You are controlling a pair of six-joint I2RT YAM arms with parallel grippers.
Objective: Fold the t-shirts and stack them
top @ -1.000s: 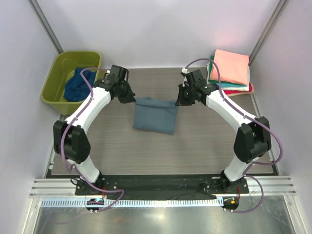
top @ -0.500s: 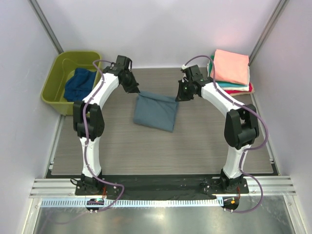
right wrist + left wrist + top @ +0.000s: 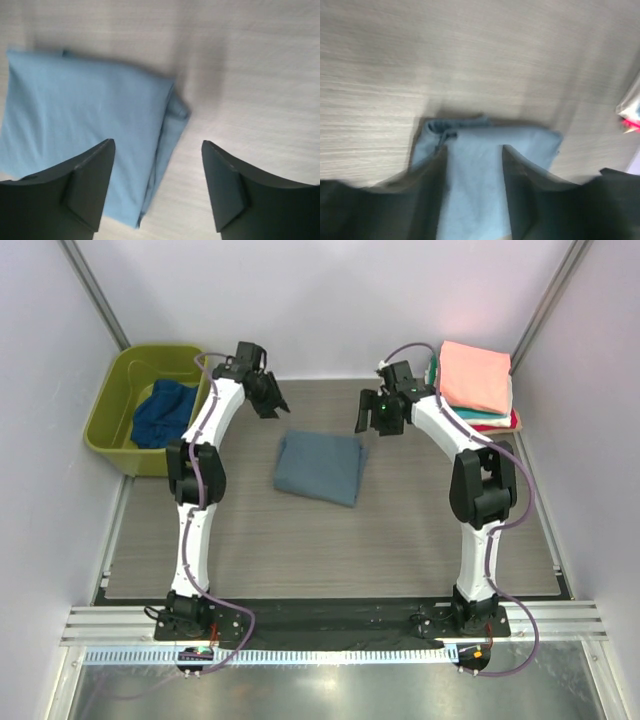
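Note:
A dusty grey-blue t-shirt lies folded into a rectangle mid-table, free of both grippers. My left gripper hangs open above and behind its far left corner. In the blurred left wrist view the t-shirt shows between the spread fingers, untouched. My right gripper stands open off the far right corner. In the right wrist view the t-shirt lies under the left fingertip, with bare table under the right one. A stack of folded t-shirts, salmon pink on top, sits at the back right.
An olive-green tub stands at the back left with a dark navy t-shirt crumpled inside. Pale walls close in the table at the back and on both sides. The wood-grain tabletop stretches toward the arm bases.
Both grippers were shut on the grey-blue t-shirt's far corners. They have opened, let it drop flat, and drawn down and back toward the far edge.

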